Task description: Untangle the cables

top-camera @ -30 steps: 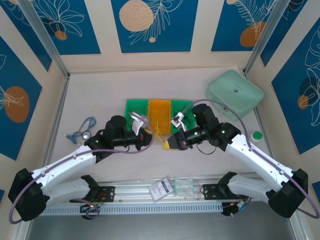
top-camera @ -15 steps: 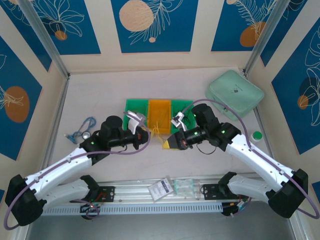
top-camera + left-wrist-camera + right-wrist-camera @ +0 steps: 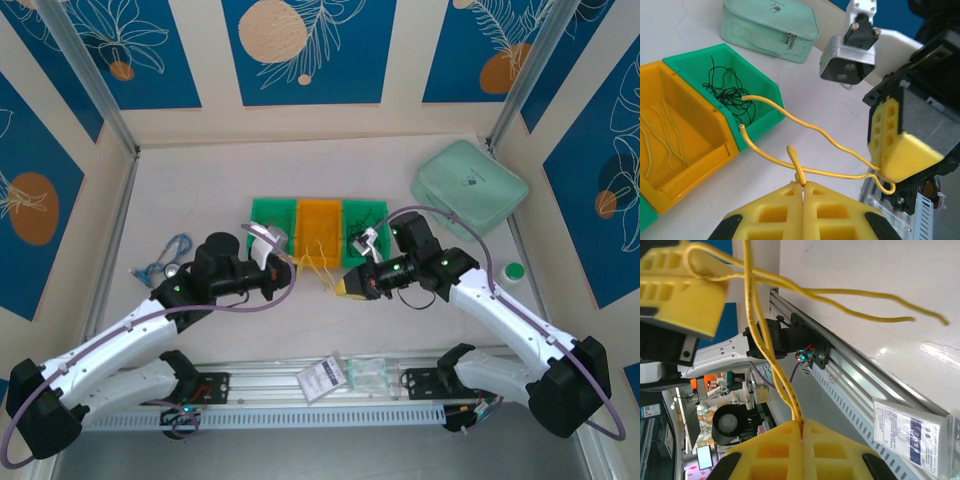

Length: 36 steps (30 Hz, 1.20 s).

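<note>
Left fingers (image 3: pixel 772 212) and right fingers (image 3: pixel 835 452) both pinched shut on yellow cables (image 3: pixel 816 133), strung crossed between them above the worktop (image 3: pixel 810 80). Best drawn apart slowly, so the crossing slips rather than tightens. Orange bin (image 3: pixel 692 186) held pale strands (image 3: pixel 669 125); green bin (image 3: pixel 759 124), a black snarl (image 3: pixel 725 91).

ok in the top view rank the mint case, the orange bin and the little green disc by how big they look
1. mint case, clearly the largest
2. orange bin, with a noticeably smaller footprint
3. green disc, by far the smallest
All three sit on the table, so nearness to the camera hardly affects the order.
</note>
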Motion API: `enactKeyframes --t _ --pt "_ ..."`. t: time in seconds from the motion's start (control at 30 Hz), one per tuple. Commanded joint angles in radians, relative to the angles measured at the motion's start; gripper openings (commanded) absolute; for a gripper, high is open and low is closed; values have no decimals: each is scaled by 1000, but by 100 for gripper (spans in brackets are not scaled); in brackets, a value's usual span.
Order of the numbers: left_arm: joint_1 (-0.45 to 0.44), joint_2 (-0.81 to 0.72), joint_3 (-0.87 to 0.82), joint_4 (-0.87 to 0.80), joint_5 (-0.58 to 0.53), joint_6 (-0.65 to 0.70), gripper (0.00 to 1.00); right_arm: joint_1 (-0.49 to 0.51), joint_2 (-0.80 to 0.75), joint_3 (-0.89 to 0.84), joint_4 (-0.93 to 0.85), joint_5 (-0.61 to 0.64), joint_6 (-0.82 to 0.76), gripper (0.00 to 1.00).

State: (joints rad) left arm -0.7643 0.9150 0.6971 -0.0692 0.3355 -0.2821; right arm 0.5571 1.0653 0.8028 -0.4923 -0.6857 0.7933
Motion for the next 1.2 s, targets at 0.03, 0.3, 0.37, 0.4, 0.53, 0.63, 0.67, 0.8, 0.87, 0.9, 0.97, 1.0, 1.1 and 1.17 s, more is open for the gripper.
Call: enactKeyframes --t 0.03,0.3,0.37,0.4,0.53,0.63,0.67,0.8,0.87,0.9,0.97,1.0,1.1,1.17 --pt "-7 -20 41 -1 9 11 5 -15 14 -36 18 -26 -3 0" --pt "-7 -30 48 -23 -4 21 5 -31 14 -76 11 -33 -8 0" --pt "-7 -29 51 -26 -5 23 5 -32 9 -81 3 -30 -12 0" --pt "-9 -28 51 -25 -6 25 5 -32 7 -83 0 -29 -13 0" --pt "-8 -30 54 -28 -11 29 5 -34 3 -95 -4 -27 -12 0" --pt "-8 -30 62 -41 -21 36 6 -35 4 -103 -9 -23 -13 0" --pt "-7 -32 62 -44 -24 39 6 -35 4 -109 -8 -23 -13 0" --pt "-7 -39 72 -60 -44 50 6 -36 7 -124 -9 -19 -13 0" --pt "-7 -39 77 -62 -50 52 6 -35 8 -132 -6 -17 -12 0" --pt "-7 -39 79 -62 -50 51 6 -34 11 -134 -4 -14 -13 0" --pt "-8 -38 82 -61 -52 53 6 -35 19 -137 -3 -12 -13 0" --pt "-7 -35 84 -63 -52 54 6 -35 22 -139 -2 -10 -16 0" --pt "-7 -30 90 -66 -52 58 6 -36 34 -144 -5 -7 -21 0" --pt "-7 -29 91 -70 -56 59 6 -36 41 -145 -6 -3 -26 0"
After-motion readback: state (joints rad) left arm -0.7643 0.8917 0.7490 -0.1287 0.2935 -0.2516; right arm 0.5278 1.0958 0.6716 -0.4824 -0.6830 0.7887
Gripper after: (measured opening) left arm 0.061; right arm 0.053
